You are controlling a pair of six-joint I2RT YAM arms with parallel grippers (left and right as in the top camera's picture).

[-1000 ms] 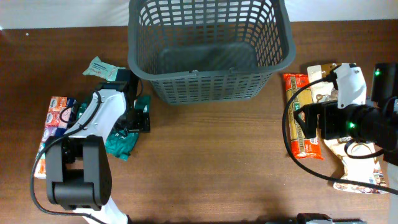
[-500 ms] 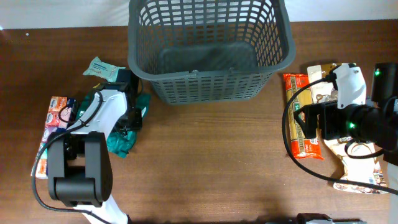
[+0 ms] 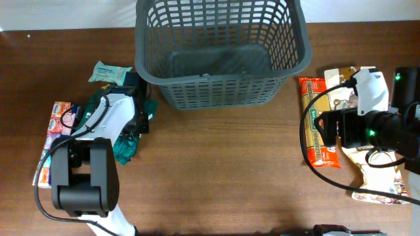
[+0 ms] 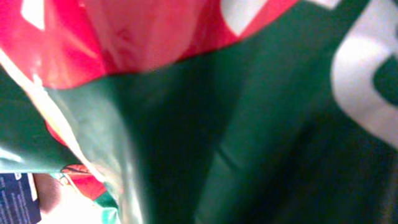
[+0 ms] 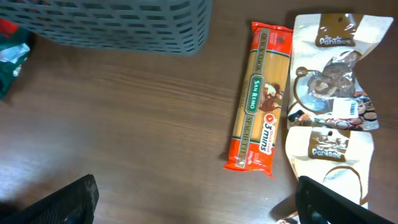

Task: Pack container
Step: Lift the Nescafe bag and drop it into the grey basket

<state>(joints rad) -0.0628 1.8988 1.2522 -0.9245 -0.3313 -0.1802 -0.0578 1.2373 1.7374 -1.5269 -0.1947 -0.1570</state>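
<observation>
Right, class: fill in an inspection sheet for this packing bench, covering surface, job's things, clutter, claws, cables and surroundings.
Surface: brown wooden table, bare in the middle.
Job's things: grey lattice basket at the far edge, nothing seen inside; green packet under the left claw.
Clutter: pale packet and colourful boxes at left; spaghetti packet and biscuit pouches at right.
Claws: left claw sits over the green packet, fingers hidden, state unclear; right claw open, empty, above the table.
Cables: black cable loops beside the right arm.
Surroundings: white strip beyond the table.
</observation>
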